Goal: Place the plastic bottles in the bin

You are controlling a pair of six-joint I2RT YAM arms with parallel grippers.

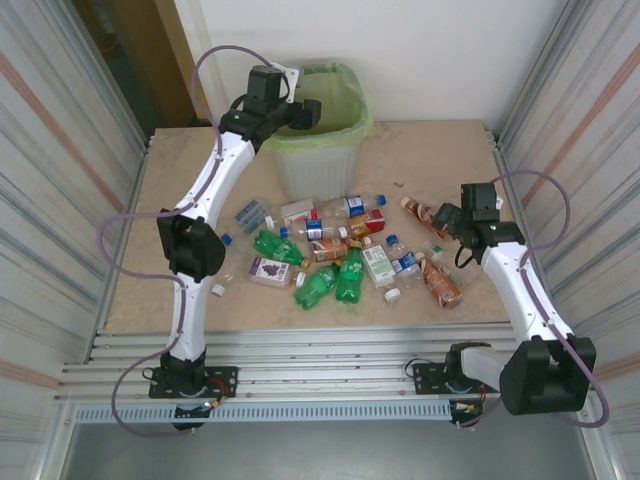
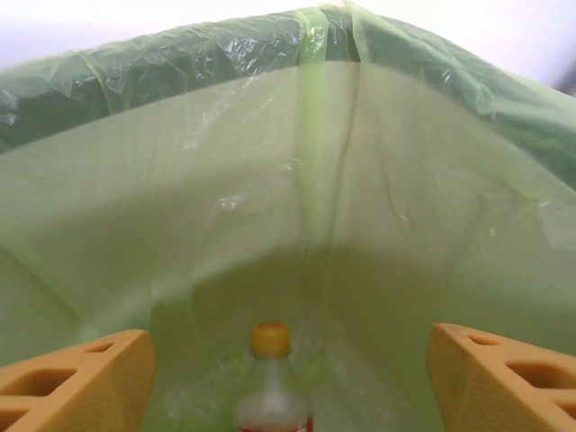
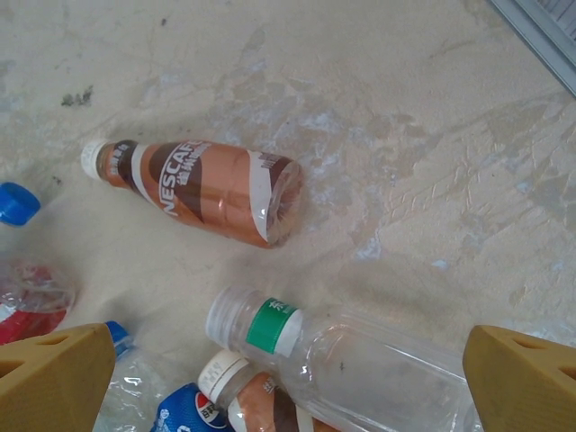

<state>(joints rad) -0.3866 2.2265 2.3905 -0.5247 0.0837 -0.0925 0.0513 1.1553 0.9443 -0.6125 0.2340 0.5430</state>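
Note:
The bin [image 1: 322, 150], lined with a light green bag [image 2: 270, 207], stands at the back of the table. My left gripper [image 1: 306, 112] hangs open over its mouth. Between and below its orange fingers [image 2: 76, 378] a clear bottle with a yellow cap [image 2: 270, 382] sits inside the bag, touched by neither finger. Several plastic bottles lie in front of the bin, among them three green ones [image 1: 330, 280]. My right gripper [image 1: 446, 220] is open above a clear green-labelled bottle [image 3: 360, 360], with a brown Nescafe bottle [image 3: 202, 191] just beyond.
A purple-labelled carton [image 1: 268, 270] and a brown bottle [image 1: 440, 283] lie at the edges of the pile. A blue Pepsi-labelled bottle [image 3: 184, 416] and a blue-capped one sit near my right fingers. Corrugated walls [image 1: 60, 150] flank the table.

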